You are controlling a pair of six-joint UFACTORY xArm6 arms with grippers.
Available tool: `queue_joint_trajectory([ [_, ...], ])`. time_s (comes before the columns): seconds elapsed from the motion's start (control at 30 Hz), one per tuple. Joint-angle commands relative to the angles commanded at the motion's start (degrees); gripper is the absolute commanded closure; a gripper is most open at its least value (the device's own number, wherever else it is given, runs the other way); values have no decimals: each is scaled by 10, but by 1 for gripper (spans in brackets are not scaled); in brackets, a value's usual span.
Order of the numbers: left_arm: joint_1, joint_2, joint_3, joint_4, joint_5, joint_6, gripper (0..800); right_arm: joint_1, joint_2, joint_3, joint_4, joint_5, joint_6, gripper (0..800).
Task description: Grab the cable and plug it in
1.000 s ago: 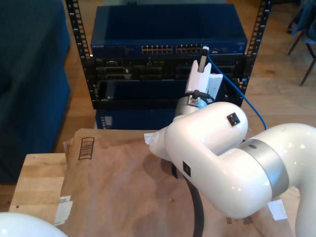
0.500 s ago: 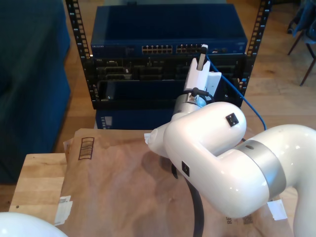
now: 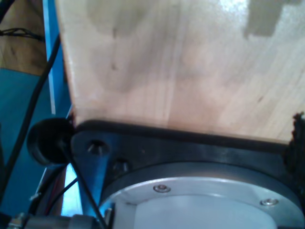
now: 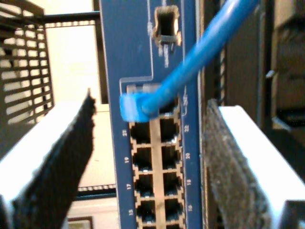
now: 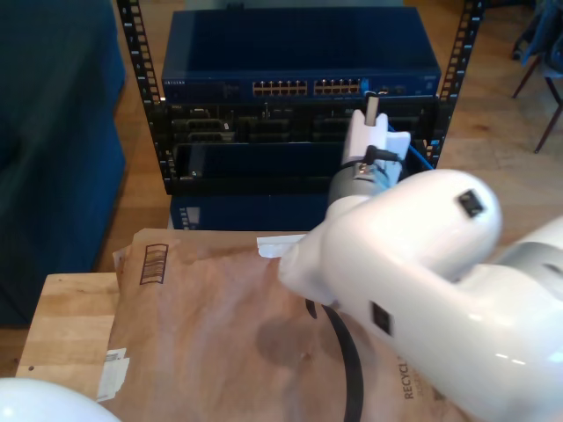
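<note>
1. The arm (image 5: 440,264) over the bench wears a glossy white plastic shell that catches the light.
2. Matt brown paper (image 5: 211,325), creased and printed, covers the pale wooden bench (image 5: 66,325).
3. My second gripper (image 4: 152,157) has white fingers lined with rough dark pads (image 4: 62,162).
4. The cable (image 4: 190,62) has a smooth bright-blue plastic jacket.
5. The switch (image 5: 299,53) has a matt blue painted metal case.

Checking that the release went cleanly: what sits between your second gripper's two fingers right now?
In the second wrist view, the cable runs between my fingers untouched, its end at the switch ports.
</note>
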Motion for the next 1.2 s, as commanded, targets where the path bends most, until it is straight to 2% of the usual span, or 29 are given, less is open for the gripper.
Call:
queue_joint_trajectory([
  [0.1,0,0,0,0,0,0,0,-12,-65,41,-4,74,-1,398],
  [0.2,0,0,0,0,-1,0,0,-49,-127,80,-6,138,-29,345],
  [0.37,0,0,1,0,0,0,0,-110,-199,95,-2,299,-130,156],
  [0.57,0,0,0,0,0,0,0,-248,-269,93,-4,513,-217,29],
  [0.73,0,0,0,0,0,0,0,-369,-328,105,-5,660,-316,8],
  [0.93,0,0,0,0,0,0,0,-526,-387,127,-9,815,-382,8],
  [1.03,0,0,0,0,0,0,0,-614,-405,126,-54,901,-406,8],
  [1.2,0,0,1,0,0,0,0,-752,-446,127,-204,1071,-408,8],
])
